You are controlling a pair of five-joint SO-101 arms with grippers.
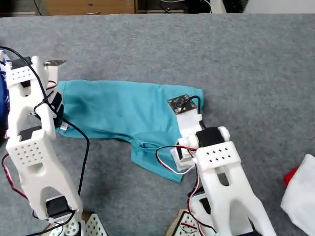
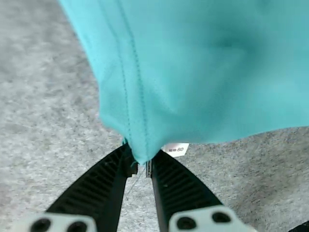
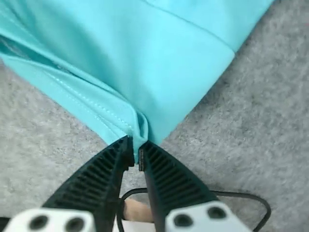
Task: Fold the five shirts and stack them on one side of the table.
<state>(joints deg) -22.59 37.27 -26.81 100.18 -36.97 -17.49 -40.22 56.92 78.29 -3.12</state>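
Shirt [image 1: 123, 113]: teal, lying on the grey mat [image 1: 246, 59], stretched long between the two arms. One flap juts from its middle toward the arm bases.
Left gripper [image 2: 140, 163]: closed on the shirt's left end. The black jaws nearly meet, with a seamed edge of fabric pinched between the tips and bunched just beyond them.
Right gripper [image 3: 135, 152]: closed on the shirt's right end. A folded hem is nipped between the tips, with several layers creased together there.
Left arm [image 1: 29, 132]: white, standing at the shirt's left end, wrist over that edge.
Right arm [image 1: 216, 162]: white, at the shirt's right end. A small circuit board [image 1: 178, 103] on its wrist sits over the shirt's corner.
Tag [image 2: 176, 149]: small, white, at the shirt's edge just beside the left gripper's tips.
Pinched edges: cannot tell whether they are lifted off the mat or resting on it.
Cable [image 3: 241, 200]: black, on the mat near the right gripper, off the shirt.
White cloth [image 1: 300, 194]: well apart from the shirt, past its right end.
Red thing [image 1: 291, 174]: touching the white cloth on the side nearer the shirt.
Blue thing [image 1: 2, 98]: past the shirt's left end, behind the left arm; too little visible to identify.
Wooden furniture [image 1: 88, 6]: beyond the mat, on the shirt's far side.
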